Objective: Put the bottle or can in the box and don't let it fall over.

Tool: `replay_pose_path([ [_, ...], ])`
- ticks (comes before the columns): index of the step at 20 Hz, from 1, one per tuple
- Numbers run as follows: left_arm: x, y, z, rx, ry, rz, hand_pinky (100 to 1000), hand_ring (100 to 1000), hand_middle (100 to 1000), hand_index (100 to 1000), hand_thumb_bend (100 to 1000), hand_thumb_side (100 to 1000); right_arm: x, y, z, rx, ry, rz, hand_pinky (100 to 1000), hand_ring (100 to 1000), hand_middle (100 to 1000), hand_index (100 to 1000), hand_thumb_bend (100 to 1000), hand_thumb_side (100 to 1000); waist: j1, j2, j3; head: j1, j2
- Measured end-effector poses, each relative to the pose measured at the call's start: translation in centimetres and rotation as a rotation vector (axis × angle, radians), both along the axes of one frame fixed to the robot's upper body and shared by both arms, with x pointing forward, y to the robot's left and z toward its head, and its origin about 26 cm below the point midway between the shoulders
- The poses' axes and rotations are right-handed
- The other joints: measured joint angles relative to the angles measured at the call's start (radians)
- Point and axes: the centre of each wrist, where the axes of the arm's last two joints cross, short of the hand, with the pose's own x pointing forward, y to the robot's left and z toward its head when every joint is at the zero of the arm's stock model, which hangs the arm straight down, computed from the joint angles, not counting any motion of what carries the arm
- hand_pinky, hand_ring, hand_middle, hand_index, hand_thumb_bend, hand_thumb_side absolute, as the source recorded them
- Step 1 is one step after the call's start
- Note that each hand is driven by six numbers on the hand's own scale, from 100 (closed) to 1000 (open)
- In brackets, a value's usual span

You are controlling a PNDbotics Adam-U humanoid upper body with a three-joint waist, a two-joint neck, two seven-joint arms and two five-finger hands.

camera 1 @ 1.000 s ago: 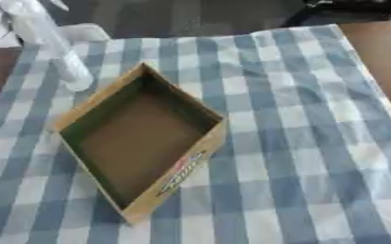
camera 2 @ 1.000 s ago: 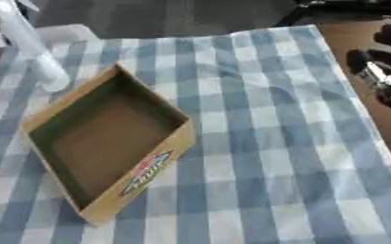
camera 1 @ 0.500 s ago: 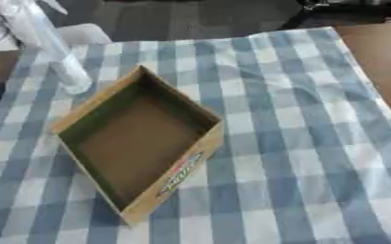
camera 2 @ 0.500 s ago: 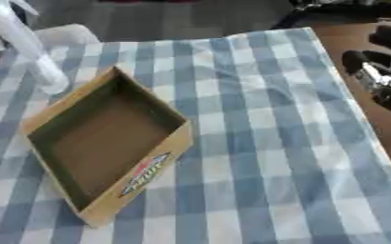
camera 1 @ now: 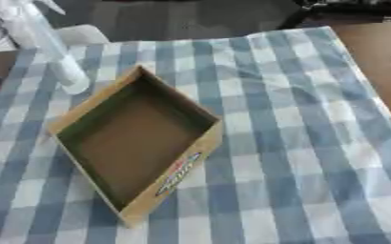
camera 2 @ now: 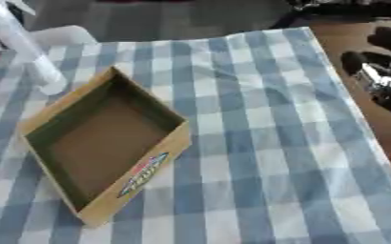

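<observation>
While the clear plastic bottle [camera 1: 55,56] stands at the far left of the worktop, just beyond the far left wall of the shallow brown cardboard box [camera 1: 200,151], nothing holds it yet. The bottle looks tall and narrow and leans a little in both views, its base near the box's far corner but apart from it as far as can be told; whether it has a cap or any liquid inside is not visible. The box lies open, turned corner-on to the robot, its floor bare, on a blue-and-white checked cloth [camera 1: 299,143] that covers the worktop.

The robot's right hand [camera 2: 381,81] shows at the right edge of the right eye view, black with silver parts, well apart from bottle and box, over the bare brown worktop [camera 2: 349,40] beside the cloth. Its fingers appear to lie relaxed and hold nothing. The left hand just shows at the left edge of the left eye view.

The step in hand is judged to be the reach and grasp. A bottle this slender probably tips easily, so a grip around its lower body, taken from the side, seems safest. The lift should clear the box wall fully. Setting the base flat on the box floor, away from the walls, before the fingers release, should keep it upright.
</observation>
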Motion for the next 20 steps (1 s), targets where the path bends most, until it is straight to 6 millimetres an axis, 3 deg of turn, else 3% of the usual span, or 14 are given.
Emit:
replay_pose_path([
  [7,2.4,1.0,-0.8,-0.019,0.064,0.026,984,899,805,847,703,276,0.0,0.1,0.1,-0.003,-0.002,0.007,957,899,892,904,397,288,-0.003,0.003,-0.013,0.007,-0.001],
  [20,5.3,0.3,0.6,0.032,0.053,-0.072,986,902,808,845,720,281,0.2,0.5,0.5,-0.012,-0.007,0.031,956,891,887,901,392,300,0.000,0.052,-0.036,0.015,-0.029],
])
